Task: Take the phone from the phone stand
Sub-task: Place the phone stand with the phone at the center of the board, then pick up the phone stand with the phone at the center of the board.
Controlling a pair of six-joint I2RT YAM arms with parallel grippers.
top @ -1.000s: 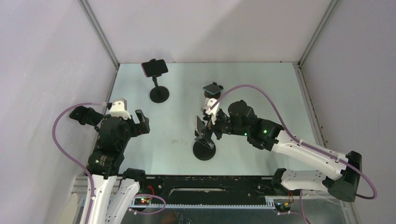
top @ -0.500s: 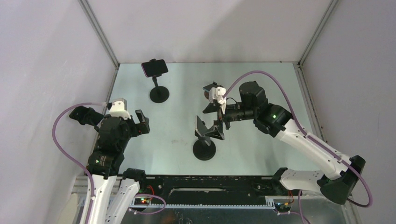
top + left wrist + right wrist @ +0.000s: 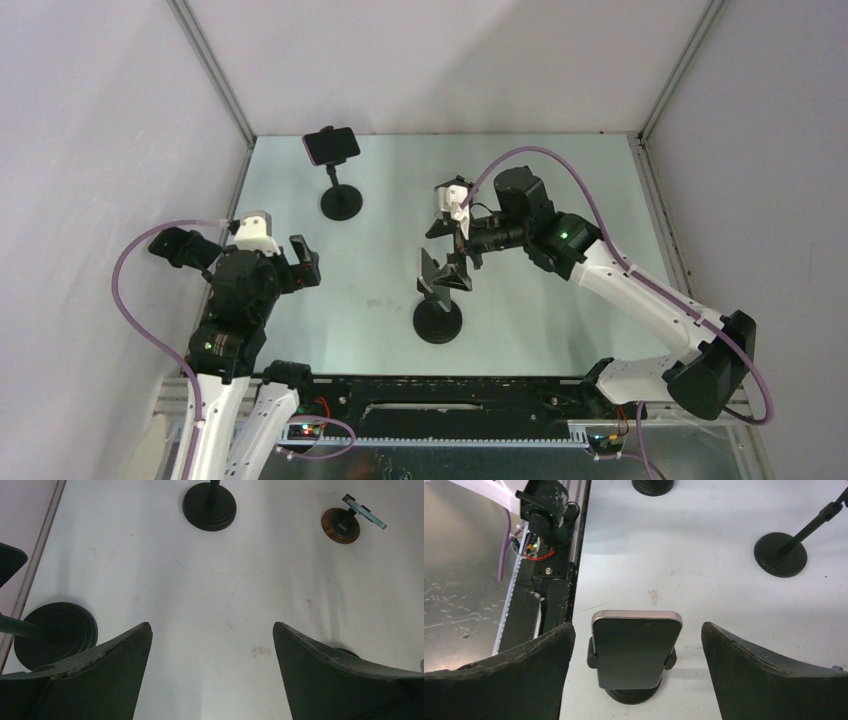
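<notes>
A dark phone (image 3: 636,652) with a pinkish metal rim sits upright in the clamp of a black round-based phone stand (image 3: 631,695). In the top view the phone (image 3: 436,274) is at mid-table above the stand's base (image 3: 437,321). My right gripper (image 3: 638,629) is open. The phone shows between its fingers, farther out and untouched. In the top view the right gripper (image 3: 458,246) hovers just beyond and above the phone. My left gripper (image 3: 211,626) is open and empty, and in the top view it (image 3: 304,262) is at the near left.
A second phone (image 3: 330,145) is clamped on a tall stand with a black base (image 3: 340,203) at the far left. A small brown-based stand (image 3: 341,524) stands behind the right gripper. Another black base (image 3: 55,631) lies beside the left gripper. The arms' rail (image 3: 450,410) runs along the near edge.
My right arm has pulled back and up from the centre stand toward the far side, jaws open, the phone still in the clamp. The left arm has not moved.
</notes>
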